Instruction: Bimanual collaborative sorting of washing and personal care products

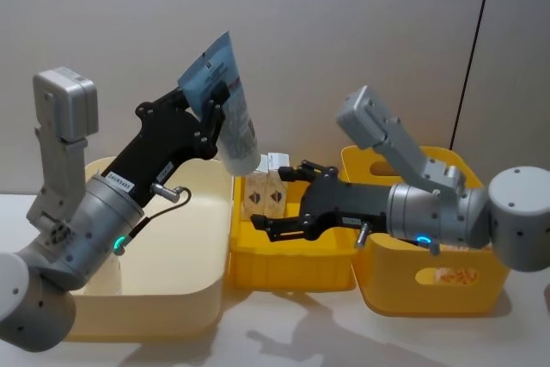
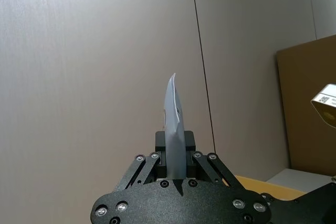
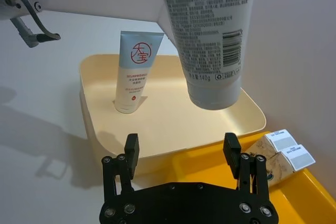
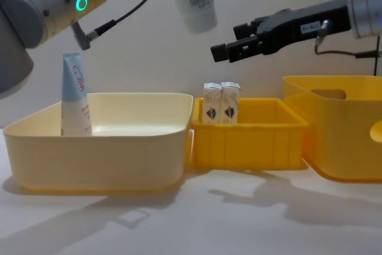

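Sorting under way: the left gripper (image 2: 176,138) is clamped on the upper part of a blue-and-white tube (image 1: 234,122), near its crimped end. It holds the tube aloft, cap down and crimp up, above the right edge of the cream tub (image 1: 150,320), where that tub meets the yellow tray (image 4: 248,147). The right gripper (image 3: 181,142) hovers over the tray with its fingers apart and empty, close to the hanging cap.

A second tube (image 4: 74,97) stands upright on its cap at the left end of the cream tub. Two small cartons (image 4: 221,103) stand side by side, touching, in the tray's back left corner. The tall yellow tub (image 4: 340,138) sits at the table's right side, and something orange-patterned inside shows through its front handle hole.

By this showing the job is partly done. One tube and both cartons appear to be sorted by kind, tubes in cream and cartons in yellow. The raised tube is not yet put down. It looks bound for the cream tub beside its twin, though a pass to the waiting right gripper also seems possible. Whether more products remain cannot be told.
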Controlling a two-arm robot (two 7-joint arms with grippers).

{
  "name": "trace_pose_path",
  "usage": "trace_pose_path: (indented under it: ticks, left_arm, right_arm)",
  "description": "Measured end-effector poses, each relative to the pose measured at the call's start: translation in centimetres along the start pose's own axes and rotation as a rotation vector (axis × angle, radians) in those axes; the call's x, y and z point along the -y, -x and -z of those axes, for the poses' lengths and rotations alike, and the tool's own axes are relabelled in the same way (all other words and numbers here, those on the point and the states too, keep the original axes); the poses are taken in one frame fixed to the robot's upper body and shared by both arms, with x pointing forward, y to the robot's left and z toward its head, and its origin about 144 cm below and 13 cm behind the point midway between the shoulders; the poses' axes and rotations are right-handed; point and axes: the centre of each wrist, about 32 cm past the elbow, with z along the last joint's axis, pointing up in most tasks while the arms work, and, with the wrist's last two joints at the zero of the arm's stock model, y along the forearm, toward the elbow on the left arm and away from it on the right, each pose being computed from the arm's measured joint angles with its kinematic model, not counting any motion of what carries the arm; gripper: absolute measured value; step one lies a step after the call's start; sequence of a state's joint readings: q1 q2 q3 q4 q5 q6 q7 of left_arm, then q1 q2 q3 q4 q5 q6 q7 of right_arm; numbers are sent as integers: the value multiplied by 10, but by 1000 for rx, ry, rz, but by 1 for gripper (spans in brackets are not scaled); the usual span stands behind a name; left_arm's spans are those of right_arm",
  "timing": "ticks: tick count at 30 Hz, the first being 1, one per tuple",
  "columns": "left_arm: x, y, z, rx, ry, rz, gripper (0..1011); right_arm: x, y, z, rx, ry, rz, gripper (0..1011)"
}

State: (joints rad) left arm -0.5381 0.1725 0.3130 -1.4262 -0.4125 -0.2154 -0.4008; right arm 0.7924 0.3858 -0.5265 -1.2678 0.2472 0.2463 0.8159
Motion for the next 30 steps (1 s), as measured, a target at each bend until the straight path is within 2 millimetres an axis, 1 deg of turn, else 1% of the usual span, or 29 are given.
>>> trace_pose_path:
  ticks: [8, 22, 30]
  left_arm:
    - [-2, 0, 1, -2, -12, -7, 188]
    - [-3, -1, 3, 2, -24, -16, 188]
    - [-3, 1, 5, -5, -31, -12, 186]
  right_arm:
    - [-3, 2, -4, -9, -2, 15, 1001]
    - [6, 4, -3, -40, -20, 83, 1001]
    - [3, 7, -5, -58, -39, 83, 1001]
